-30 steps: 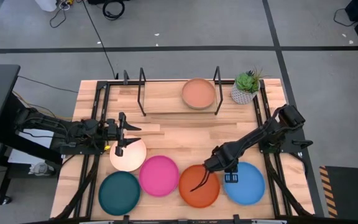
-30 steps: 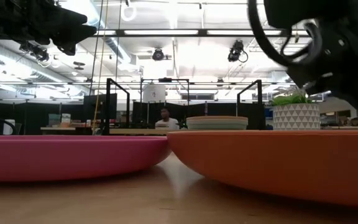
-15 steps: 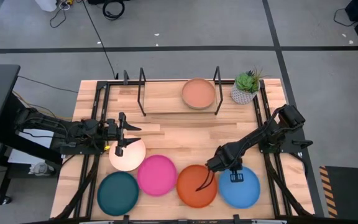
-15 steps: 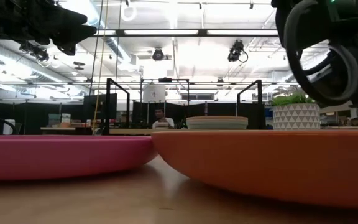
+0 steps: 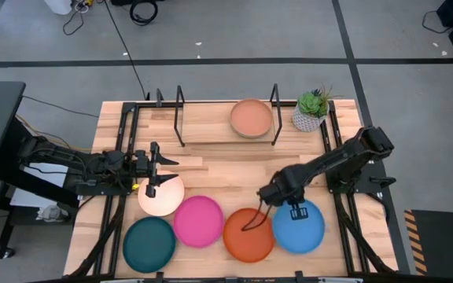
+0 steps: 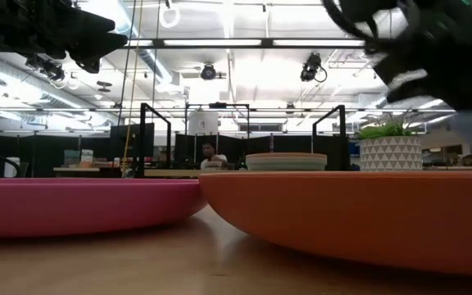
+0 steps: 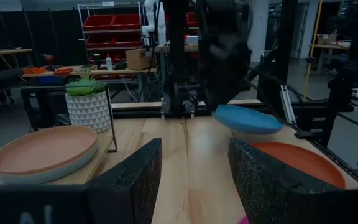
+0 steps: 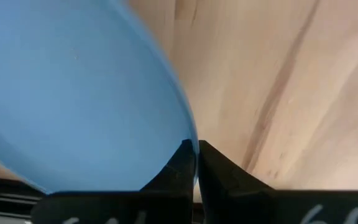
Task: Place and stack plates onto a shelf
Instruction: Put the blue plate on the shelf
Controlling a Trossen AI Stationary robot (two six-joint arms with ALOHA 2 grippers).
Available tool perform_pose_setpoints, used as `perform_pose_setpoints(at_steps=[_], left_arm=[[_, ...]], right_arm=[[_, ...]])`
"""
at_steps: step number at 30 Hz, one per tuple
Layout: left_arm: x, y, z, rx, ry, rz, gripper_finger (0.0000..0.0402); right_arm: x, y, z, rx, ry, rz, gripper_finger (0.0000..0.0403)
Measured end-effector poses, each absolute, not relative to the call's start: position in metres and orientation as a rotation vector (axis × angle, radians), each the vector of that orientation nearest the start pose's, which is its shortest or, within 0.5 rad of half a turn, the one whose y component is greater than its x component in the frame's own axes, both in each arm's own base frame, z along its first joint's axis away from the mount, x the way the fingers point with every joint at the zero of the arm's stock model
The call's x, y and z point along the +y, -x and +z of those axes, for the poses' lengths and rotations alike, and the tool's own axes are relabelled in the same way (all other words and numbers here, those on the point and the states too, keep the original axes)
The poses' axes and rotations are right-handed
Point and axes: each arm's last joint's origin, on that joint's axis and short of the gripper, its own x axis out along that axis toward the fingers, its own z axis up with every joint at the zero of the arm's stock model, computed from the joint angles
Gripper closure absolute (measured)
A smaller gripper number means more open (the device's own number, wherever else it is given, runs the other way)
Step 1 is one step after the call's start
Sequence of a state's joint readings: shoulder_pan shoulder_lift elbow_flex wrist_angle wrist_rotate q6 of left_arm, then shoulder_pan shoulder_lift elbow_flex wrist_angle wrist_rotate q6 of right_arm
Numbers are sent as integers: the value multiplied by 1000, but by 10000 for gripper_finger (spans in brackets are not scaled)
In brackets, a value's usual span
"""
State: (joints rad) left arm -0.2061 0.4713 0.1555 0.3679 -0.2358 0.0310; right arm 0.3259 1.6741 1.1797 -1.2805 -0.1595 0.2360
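Note:
My right gripper [image 5: 274, 196] is shut on the blue plate [image 5: 299, 226] at the table's near right. The orange plate [image 5: 248, 234] lies just left of it, with the pink [image 5: 200, 221], teal [image 5: 149, 244] and cream [image 5: 163, 196] plates flat on the table farther left. My left gripper [image 5: 157, 169] hangs open over the cream plate's far rim, touching nothing. The shelf [image 5: 211, 126] stands at the far edge; a peach-topped stack of plates [image 5: 252, 118] rests on its right end. My right gripper pinches the blue plate's rim [image 8: 190, 134] between its two fingers [image 8: 173, 171], on the side nearest the shelf. It comes slanting down from the table's right. The held side [image 7: 229, 115] is raised; I cannot tell whether the opposite rim rests on the table.
A potted plant in a white pot [image 5: 311, 112] stands right of the shelf. The shelf's black hoops [image 5: 181, 116] rise at its ends. Bare wood [image 5: 226, 169] lies between the plates' row and the shelf. A person [image 6: 211, 153] shows far behind the table.
My right gripper has gone up and a little toward the far edge with the blue plate's rim. The blue plate has shifted toward the table's left and its held side has come up. The orange plate has slid slightly left.

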Motion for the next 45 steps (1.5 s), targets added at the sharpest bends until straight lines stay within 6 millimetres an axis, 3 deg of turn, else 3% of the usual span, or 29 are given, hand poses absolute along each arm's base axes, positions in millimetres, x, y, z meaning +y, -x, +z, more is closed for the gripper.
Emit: perform_pose_setpoints(at_steps=[8,14,28,35,45], left_arm=[[-20,-131,209,-51,-18,31,209],[-20,-131,210,-57,-17,31,209],[-20,-131,209,-51,8,29,209],[-20,-131,208,-43,7,29,209],[-20,-131,208,-34,-9,30,209]], right_arm=[[37,-298,245,1635,-190,20,390],[-26,-332,250,1516,-290,-169,389],[-154,-406,268,1351,-233,-172,389],[-205,-423,276,1227,-171,-133,388],[-252,-413,276,1050,-168,-126,388]])
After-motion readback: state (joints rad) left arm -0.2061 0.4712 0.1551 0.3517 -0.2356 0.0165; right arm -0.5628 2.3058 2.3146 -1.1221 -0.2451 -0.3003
